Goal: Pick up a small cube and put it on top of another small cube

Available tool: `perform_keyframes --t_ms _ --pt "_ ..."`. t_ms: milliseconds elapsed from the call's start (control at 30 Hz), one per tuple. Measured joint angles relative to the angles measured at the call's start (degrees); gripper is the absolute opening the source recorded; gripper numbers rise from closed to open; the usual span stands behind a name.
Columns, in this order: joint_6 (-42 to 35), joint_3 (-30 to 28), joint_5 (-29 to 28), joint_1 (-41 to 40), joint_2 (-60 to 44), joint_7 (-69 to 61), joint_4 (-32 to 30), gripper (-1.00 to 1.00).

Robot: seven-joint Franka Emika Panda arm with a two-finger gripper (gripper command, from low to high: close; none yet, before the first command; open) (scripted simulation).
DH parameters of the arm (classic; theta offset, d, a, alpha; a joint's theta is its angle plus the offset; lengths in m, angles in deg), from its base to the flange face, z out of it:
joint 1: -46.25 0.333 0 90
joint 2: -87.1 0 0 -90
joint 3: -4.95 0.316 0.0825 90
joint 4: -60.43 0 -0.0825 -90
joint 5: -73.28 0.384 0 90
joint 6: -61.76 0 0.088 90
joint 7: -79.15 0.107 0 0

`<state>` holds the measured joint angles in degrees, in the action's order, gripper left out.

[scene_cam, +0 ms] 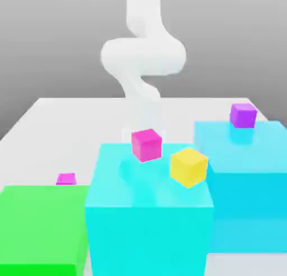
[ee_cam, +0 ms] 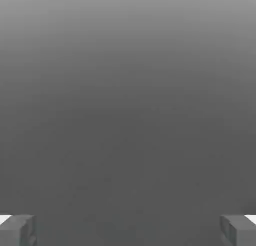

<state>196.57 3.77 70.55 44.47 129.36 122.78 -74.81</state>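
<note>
The big cyan block [scene_cam: 148, 213] stands in front and carries the bigger magenta cube [scene_cam: 147, 145] and the yellow cube [scene_cam: 189, 166]. Beside it the green block [scene_cam: 39, 227] partly hides the small cube [scene_cam: 66, 179], which seems to lie on the table [scene_cam: 56, 109] behind. The gripper [ee_cam: 128, 229] holds nothing, its fingers wide apart.

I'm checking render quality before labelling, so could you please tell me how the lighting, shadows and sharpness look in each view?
Exterior view: even, soft light, no hard shadows or glare; the arm is a blurred white shape; the yellow cube and magenta cubes have soft edges. Hand view: a smooth grey gradient, lighter at one edge, with the two fingers far apart at the corners.
</note>
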Motion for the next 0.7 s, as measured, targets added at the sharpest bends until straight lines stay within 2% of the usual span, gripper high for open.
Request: perform_keyframes --t_ms 400,700 --pt "14.22 -10.96 -10.59 -9.18 -17.01 -12.77 -16.55 0.00" --pt "25.20 -22.43 -13.72 -15.40 -29.45 -26.00 -28.87 0.00"
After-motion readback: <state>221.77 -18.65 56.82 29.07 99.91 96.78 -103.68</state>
